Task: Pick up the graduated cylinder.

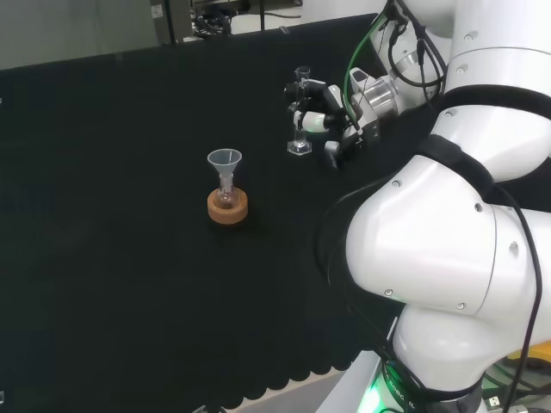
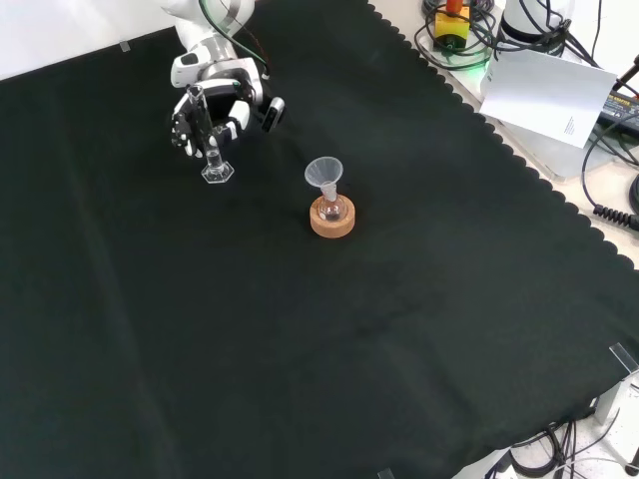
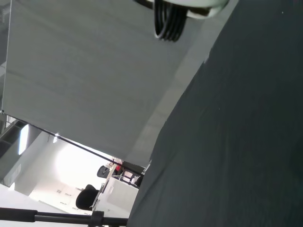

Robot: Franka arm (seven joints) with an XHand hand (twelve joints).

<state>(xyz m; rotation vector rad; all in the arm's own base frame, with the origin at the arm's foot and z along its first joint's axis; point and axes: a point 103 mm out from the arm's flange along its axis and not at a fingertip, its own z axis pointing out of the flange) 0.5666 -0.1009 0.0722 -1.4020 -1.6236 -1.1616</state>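
where fingers (image 2: 188, 128) curl, graduated cylinder (image 2: 215, 160) upright, pinched

Head view looks over the arm and front view looks down opposite, sharing the black cloth (image 1: 129, 258); wrist view skims it.

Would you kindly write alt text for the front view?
The robot hand is curled around a clear graduated cylinder standing on black cloth. To their right, a funnel sits in a small flask on a cork ring.
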